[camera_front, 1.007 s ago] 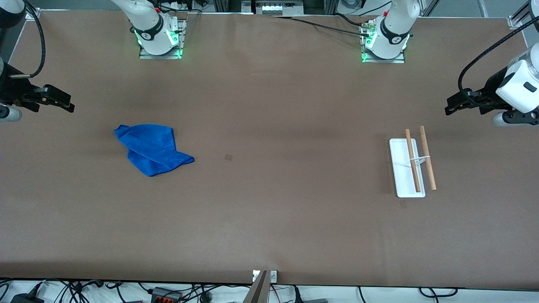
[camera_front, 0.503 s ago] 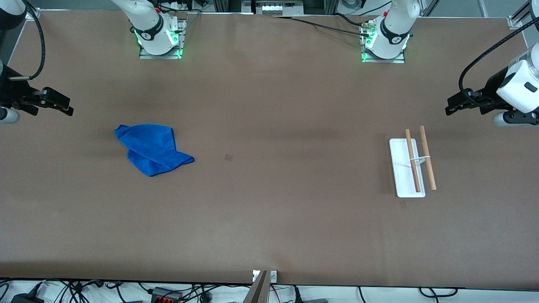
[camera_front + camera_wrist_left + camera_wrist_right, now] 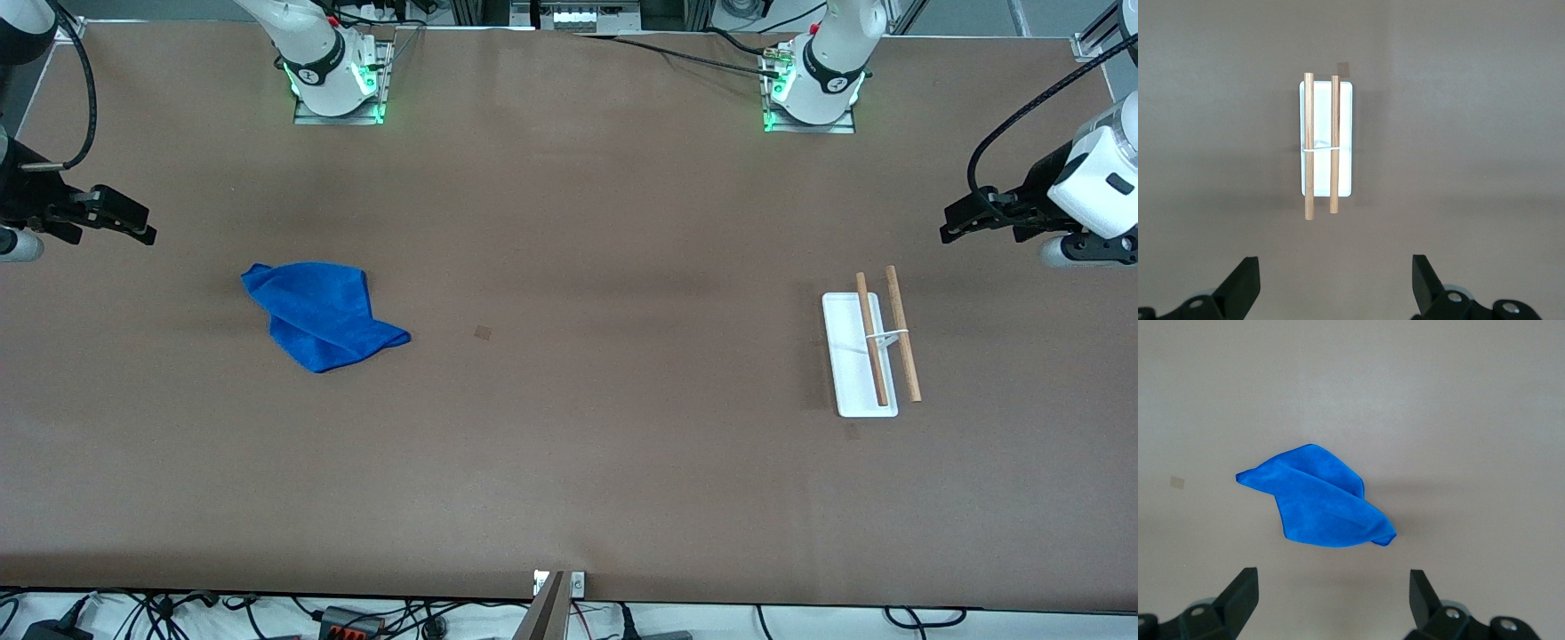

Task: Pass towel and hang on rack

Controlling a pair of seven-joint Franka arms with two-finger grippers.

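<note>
My right gripper (image 3: 142,230) hangs open and empty over the bare table at my right arm's end, its fingers (image 3: 1238,593) spread wide in the right wrist view with nothing between them. The towel (image 3: 320,315) lies crumpled on the table (image 3: 569,444) near that gripper, a bright blue heap folded over itself, nearer to the front camera than the gripper's spot; nothing touches it. So nothing of the task is done yet: no pickup, no pass, no hanging.

Well apart from the towel, toward my left arm's end, stands the rack (image 3: 871,351), its white base flat on the table and both wooden rods (image 3: 1320,153) bare. My left gripper (image 3: 953,230) waits open and empty over the table close to the rack.

I judge the first step is mine on the right: come down and pinch the towel. Which fold gives a clean edge I can't quite tell from here.
</note>
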